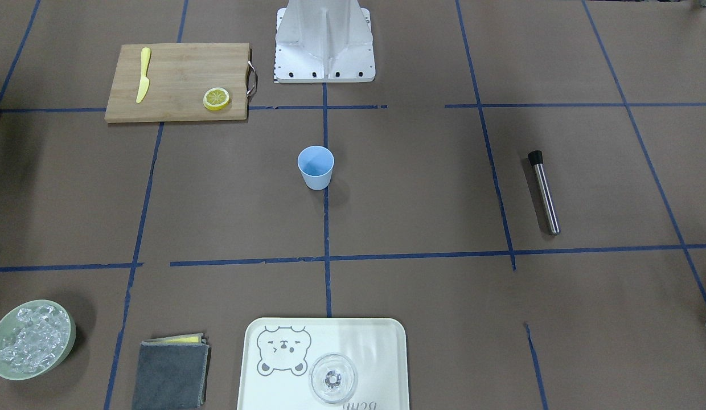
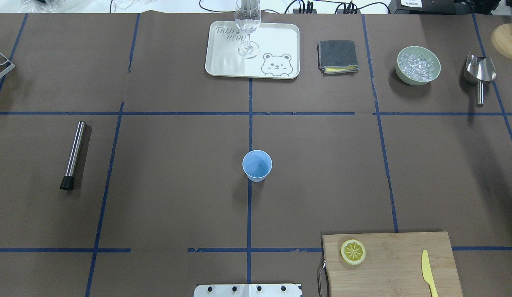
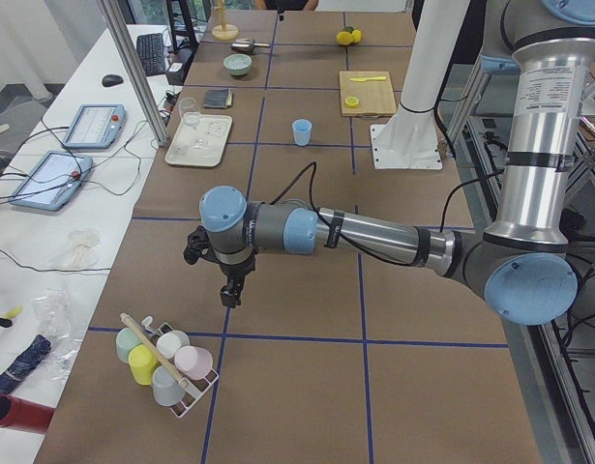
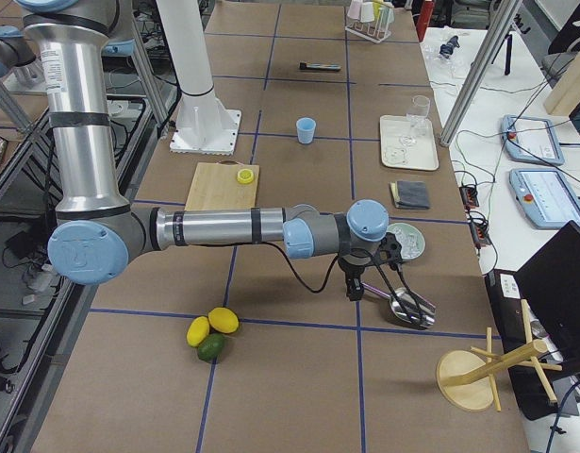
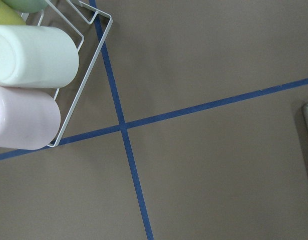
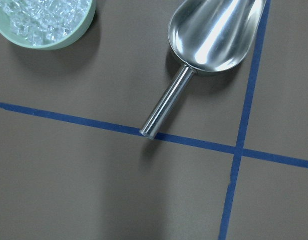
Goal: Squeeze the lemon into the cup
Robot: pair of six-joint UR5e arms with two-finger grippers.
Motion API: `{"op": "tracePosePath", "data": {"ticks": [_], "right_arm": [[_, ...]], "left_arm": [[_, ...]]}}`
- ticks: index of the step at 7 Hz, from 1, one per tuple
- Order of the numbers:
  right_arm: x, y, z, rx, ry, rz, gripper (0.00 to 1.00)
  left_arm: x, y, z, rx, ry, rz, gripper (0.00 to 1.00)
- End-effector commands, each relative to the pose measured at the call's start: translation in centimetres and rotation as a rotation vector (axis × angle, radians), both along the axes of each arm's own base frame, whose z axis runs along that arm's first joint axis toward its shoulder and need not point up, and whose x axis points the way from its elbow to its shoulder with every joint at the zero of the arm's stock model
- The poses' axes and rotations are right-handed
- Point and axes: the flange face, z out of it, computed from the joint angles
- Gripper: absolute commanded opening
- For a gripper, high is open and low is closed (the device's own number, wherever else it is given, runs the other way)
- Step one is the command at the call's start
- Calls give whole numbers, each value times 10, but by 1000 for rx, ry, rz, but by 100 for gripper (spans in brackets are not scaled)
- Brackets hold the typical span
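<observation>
Round lemon slice (image 2: 353, 251) laid on cutting board (image 2: 396, 258), light-blue cup (image 2: 257, 165) stood mid-table, left gripper (image 3: 229, 293) and right gripper (image 4: 356, 289) seen, both empty, whether open or closed cannot be told.

There is one lemon slice (image 2: 353, 251), one light-blue cup (image 2: 257, 165), one cutting board (image 2: 396, 264), one yellow knife (image 2: 427, 272), one steel rod (image 2: 74, 152), one tray (image 2: 223, 62), one stemmed glass (image 2: 248, 18), one folded cloth (image 2: 337, 54), one bowl of ice (image 2: 406, 78), one scoop (image 2: 479, 68), two yellow fruits (image 4: 223, 320) and one green fruit (image 4: 210, 347).
</observation>
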Motion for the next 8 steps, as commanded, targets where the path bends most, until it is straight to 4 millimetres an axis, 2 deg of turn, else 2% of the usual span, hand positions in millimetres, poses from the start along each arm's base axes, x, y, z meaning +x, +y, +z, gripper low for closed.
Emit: {"op": "tracePosePath", "data": {"ticks": [1,2,3,4,5,6,8], "right_arm": [[-15,-2,-11,75,-10,-28,100],[-22,2,-11,89,-24,-27,100],[-29,6,-23,113,-41,-31,100],[-59,27,-37,54,-45,-15,100],[-101,45,-86,-17,-66,36,100],[-139,87,-115,21,2,28,100],[-225,140,-170,-101,1,91,100]], "left_arm": [[1,-1,-3,3,5,-2,100],[2,-2,-9,17,5,2,100],[3,-2,-8,17,5,6,100],[5,-3,-6,23,5,12,100],[6,-1,-5,43,6,13,100],[6,-1,-4,42,6,13,100],[7,-2,1,52,9,15,100]]}}
